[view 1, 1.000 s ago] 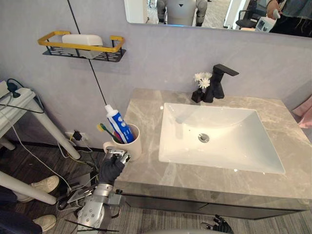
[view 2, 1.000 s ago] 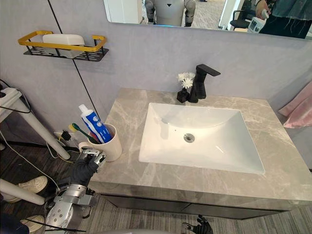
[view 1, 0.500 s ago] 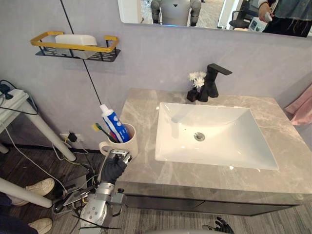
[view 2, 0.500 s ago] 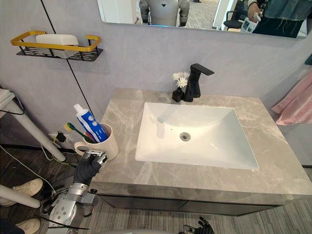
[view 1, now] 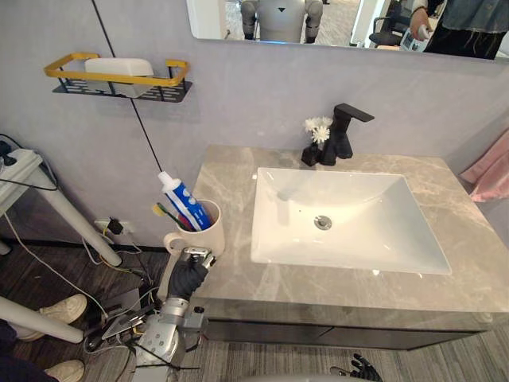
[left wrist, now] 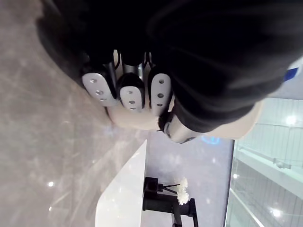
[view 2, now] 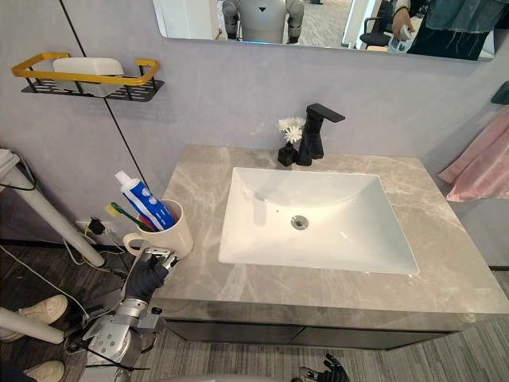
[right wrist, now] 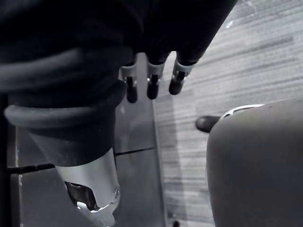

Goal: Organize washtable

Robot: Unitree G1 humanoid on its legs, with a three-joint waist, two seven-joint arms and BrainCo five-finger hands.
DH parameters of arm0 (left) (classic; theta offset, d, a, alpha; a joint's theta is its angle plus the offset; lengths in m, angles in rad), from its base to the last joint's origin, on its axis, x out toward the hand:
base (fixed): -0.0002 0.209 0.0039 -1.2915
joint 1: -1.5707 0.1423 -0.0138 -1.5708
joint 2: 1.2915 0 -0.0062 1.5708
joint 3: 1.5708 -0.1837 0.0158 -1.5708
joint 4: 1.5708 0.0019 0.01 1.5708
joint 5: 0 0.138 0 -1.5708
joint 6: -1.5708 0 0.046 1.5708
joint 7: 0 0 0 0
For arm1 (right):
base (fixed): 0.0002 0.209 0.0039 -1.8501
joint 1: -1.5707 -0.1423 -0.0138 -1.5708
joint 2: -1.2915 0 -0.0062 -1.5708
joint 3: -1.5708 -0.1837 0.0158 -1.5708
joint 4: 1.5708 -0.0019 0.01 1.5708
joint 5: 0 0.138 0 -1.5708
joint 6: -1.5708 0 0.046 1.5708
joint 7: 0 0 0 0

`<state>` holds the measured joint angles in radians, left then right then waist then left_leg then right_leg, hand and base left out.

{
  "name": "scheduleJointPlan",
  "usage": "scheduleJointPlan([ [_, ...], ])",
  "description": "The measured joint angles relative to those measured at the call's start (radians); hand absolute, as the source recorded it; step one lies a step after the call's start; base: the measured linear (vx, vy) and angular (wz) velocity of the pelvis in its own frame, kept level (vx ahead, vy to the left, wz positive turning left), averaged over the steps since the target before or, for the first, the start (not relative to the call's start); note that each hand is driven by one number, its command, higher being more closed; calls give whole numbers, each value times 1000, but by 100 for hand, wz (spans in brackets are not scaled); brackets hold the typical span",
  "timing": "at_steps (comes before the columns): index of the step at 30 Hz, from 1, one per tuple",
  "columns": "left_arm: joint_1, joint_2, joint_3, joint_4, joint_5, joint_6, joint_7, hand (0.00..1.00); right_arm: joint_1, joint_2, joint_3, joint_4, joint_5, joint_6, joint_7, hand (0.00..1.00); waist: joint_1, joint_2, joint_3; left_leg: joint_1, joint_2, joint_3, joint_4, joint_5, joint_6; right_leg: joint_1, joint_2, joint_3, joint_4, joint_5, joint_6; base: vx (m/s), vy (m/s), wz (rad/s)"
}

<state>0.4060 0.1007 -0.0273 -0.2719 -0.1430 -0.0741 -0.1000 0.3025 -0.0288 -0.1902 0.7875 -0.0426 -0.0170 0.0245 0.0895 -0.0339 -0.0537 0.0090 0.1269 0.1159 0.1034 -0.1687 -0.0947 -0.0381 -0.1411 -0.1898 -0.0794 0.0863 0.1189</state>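
Observation:
A cream cup stands at the front left corner of the grey marble counter. A blue and white toothpaste tube and a green toothbrush lean out of it. My left hand is just below the cup at the counter's edge. In the left wrist view its fingers are curled, with the cup's wall right behind them, and they hold nothing that I can see. My right hand hangs low over the floor with relaxed fingers.
A white sink fills the counter's middle, with a black faucet and small white flowers behind it. A yellow-railed wall shelf carries a white soap bar. A person's shoes are on the floor at left.
The camera has shifted a little. My left hand stays by the cup's base and the cup has moved slightly.

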Motion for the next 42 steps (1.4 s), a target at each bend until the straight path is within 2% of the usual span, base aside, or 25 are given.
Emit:
scheduleJointPlan([
  [7,-33,0,6,25,1,0,7,100,-1,-2,0,-1,0,-2,0,0,-5,2,-1,6,-3,2,-7,0,0,7,-1,-1,-17,8,1,0,-1,-2],
  [10,-37,0,33,30,14,-1,18,100,-5,-3,0,-3,0,-3,0,0,-18,4,-1,8,-3,3,-11,1,0,7,0,-1,-18,8,1,0,0,0],
  [35,-167,21,118,126,109,0,63,100,-2,-25,3,-4,-8,-4,23,0,-26,3,4,22,-7,11,-35,3,-1,1,0,7,-23,8,1,1,-1,-1],
  [42,-188,36,118,147,117,-5,80,100,-4,-42,3,-3,-8,-4,23,0,-45,3,11,22,-8,11,-37,3,-1,0,0,8,-24,8,1,0,0,0],
])
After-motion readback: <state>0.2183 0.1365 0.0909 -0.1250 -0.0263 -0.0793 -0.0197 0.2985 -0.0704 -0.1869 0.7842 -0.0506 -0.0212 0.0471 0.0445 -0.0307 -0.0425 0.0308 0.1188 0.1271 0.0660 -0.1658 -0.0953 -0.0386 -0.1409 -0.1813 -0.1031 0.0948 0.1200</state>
